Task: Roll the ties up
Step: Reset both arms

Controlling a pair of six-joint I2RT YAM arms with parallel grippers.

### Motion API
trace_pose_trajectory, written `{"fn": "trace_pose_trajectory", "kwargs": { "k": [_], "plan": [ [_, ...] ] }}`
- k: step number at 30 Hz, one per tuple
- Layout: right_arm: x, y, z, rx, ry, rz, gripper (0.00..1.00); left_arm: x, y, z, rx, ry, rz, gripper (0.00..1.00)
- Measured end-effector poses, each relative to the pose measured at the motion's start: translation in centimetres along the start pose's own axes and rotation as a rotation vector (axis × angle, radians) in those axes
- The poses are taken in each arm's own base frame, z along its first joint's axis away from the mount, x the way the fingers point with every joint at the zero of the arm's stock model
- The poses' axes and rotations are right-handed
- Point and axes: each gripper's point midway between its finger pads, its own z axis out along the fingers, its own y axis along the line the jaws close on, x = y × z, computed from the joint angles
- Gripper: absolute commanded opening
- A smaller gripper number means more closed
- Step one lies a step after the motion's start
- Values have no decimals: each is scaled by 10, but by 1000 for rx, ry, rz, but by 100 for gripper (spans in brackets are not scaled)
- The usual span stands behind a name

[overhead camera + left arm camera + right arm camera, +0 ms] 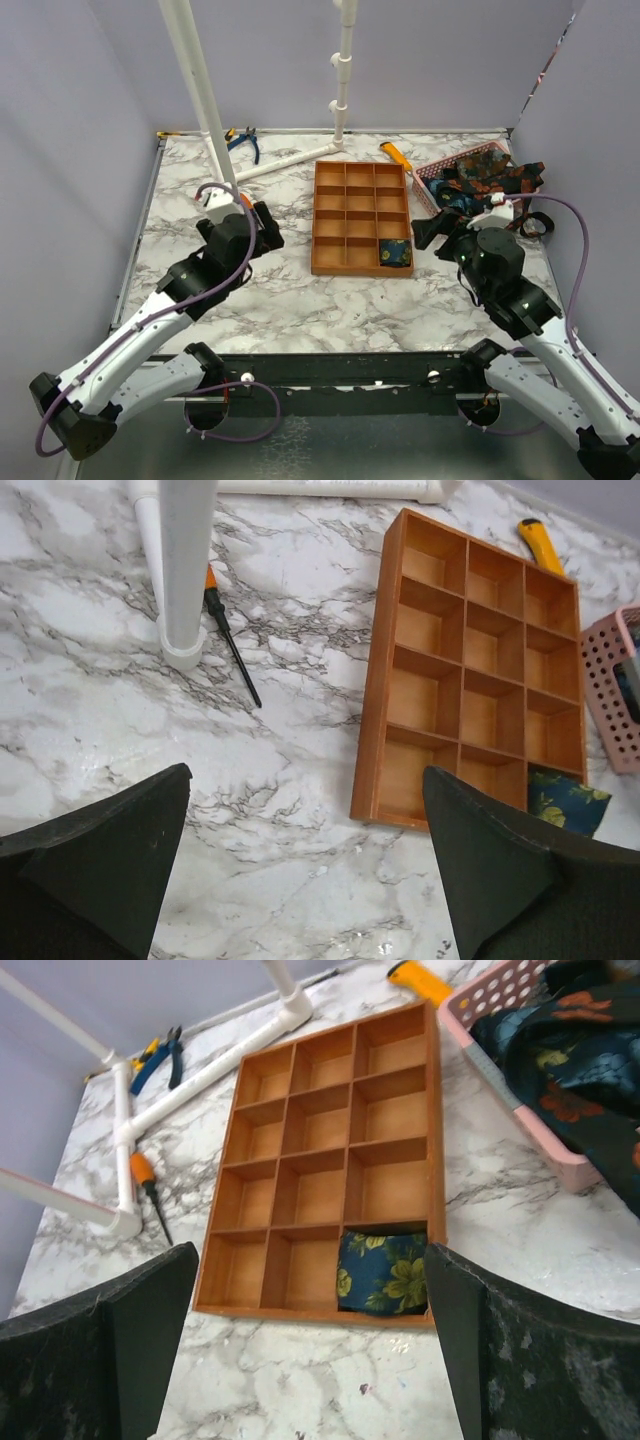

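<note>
Both grippers are spread wide and hold nothing. Our right gripper [432, 232] hangs just off the near-right corner of the orange compartment tray [318, 230]. Our left gripper [262, 226] hangs over bare marble on the tray's other side.

One rolled tie [385, 1272], navy with yellow-green flowers, sits in the tray's near-right compartment. From the right gripper it lies directly ahead and a little toward the right finger.

The unrolled ties [490, 180] are a tangled heap in the pink basket [490, 985]. They lie ahead of the right gripper and off to its right, near it. From the left gripper they lie well off to the right, beyond the whole width of the tray.

We judge the right arm clearly the nearer one for the next pick. The heap is crumpled, so we cannot tell the long axis of any single tie. A tie would have to be drawn out and laid straight on the marble before we can roll it.
</note>
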Motion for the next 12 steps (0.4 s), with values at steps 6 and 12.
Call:
{"fn": "trace_pose_trajectory", "kwargs": {
  "k": [6, 12],
  "plan": [
    [-24, -33, -5, 147, -157, -49, 100, 2, 5, 16, -48, -10, 169, 99],
    [-30, -51, -15, 228, -184, -94, 99, 10, 22, 19, -94, -25, 220, 99]
  ]
}}
